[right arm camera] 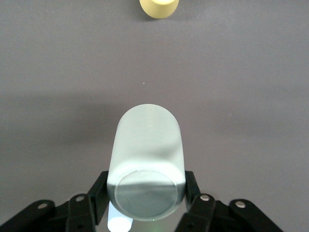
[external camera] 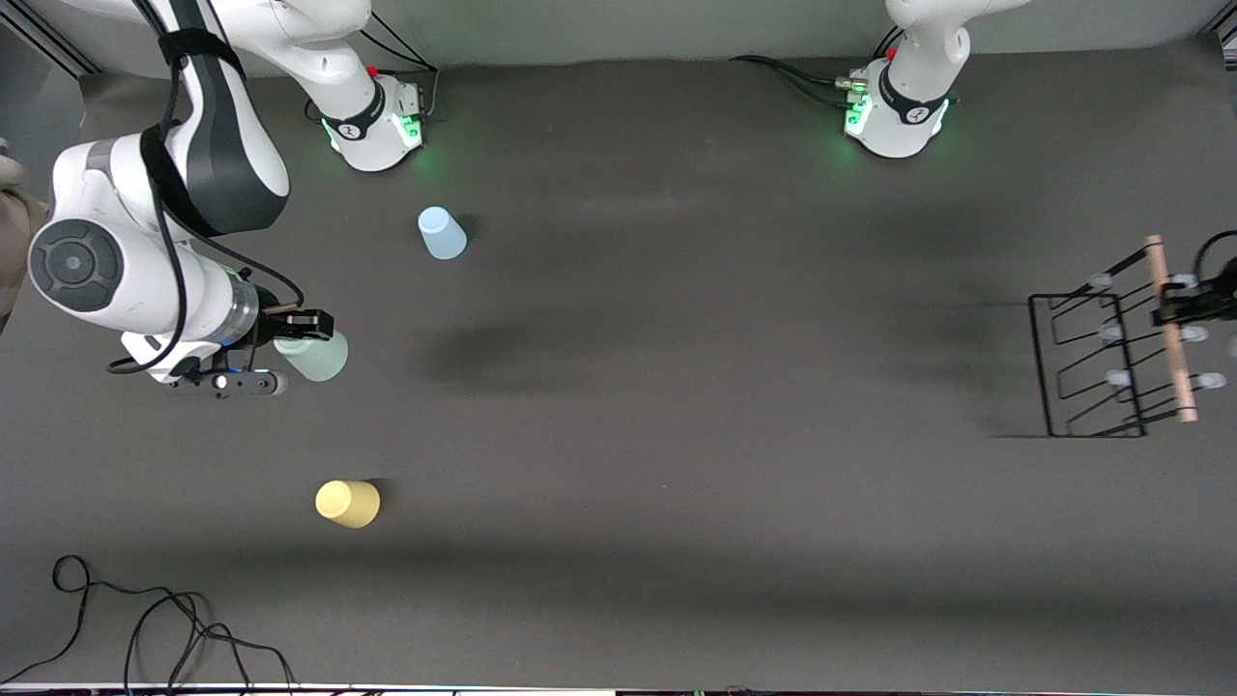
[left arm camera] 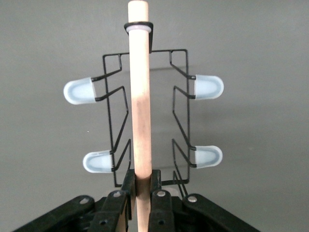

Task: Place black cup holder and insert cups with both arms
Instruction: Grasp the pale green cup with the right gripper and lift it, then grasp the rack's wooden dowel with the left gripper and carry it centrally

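yellow cup (external camera: 348,504) sits on the table (external camera: 676,435) nearest the camera, toward the right arm's end. right gripper (external camera: 307,333) is clamped on the pale green cup (external camera: 314,356). light blue cup (external camera: 442,233) stands near the right arm's base. left gripper (left arm camera: 143,186) pinches the wooden rod (left arm camera: 139,96) of the black cup holder (external camera: 1111,353), at the left arm's end of the table.
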Available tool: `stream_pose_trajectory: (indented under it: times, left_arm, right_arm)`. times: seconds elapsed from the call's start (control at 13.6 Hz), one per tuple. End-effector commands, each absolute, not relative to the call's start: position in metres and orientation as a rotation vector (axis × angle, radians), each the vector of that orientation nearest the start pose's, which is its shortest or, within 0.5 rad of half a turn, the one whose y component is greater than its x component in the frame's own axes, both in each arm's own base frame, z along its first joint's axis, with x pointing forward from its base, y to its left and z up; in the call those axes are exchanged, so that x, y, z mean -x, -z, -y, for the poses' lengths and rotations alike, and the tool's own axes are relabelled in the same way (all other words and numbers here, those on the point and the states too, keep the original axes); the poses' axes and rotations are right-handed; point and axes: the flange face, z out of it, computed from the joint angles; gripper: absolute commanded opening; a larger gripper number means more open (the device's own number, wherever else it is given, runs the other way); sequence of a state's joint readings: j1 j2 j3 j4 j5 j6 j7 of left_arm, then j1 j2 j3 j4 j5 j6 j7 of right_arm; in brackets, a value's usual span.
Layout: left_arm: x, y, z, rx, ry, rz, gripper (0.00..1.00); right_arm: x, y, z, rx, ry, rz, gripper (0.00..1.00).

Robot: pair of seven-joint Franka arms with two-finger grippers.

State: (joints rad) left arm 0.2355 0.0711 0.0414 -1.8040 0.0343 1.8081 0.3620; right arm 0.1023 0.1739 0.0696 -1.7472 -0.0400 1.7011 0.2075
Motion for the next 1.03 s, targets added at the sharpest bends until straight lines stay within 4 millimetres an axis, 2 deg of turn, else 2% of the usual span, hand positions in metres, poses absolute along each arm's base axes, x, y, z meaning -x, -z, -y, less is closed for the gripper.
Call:
stream_pose_trajectory:
  times: [0.0,0.29,0.44,0.66,0.81,0.96]
  left_arm:
    - [-0.573,-0.536,-0.089,3.145,-0.123,-0.148,0.00]
    - [-0.578,-0.558,0.070,3.210,-0.115,0.030,0.00]
    - [-0.575,-0.556,0.155,3.205,-0.114,0.120,0.00]
    - [-0.570,-0.538,0.281,3.179,-0.127,0.269,0.00]
    - [-0.552,-0.518,0.369,3.164,-0.131,0.319,0.00]
    - [-0.533,-0.496,0.440,3.182,-0.070,0.367,0.00]
  right_arm:
    - [-0.591,-0.463,-0.093,3.168,-0.326,-0.076,0.20]
    - [-0.594,-0.475,-0.098,3.115,-0.291,-0.092,0.15]
    - [-0.595,-0.475,-0.098,3.095,-0.297,-0.097,0.15]
    - [-0.590,-0.481,-0.098,3.103,-0.305,-0.090,0.14]
    - [-0.589,-0.493,-0.097,3.102,-0.315,-0.090,0.14]
    - [-0.588,-0.497,-0.098,3.100,-0.327,-0.086,0.13]
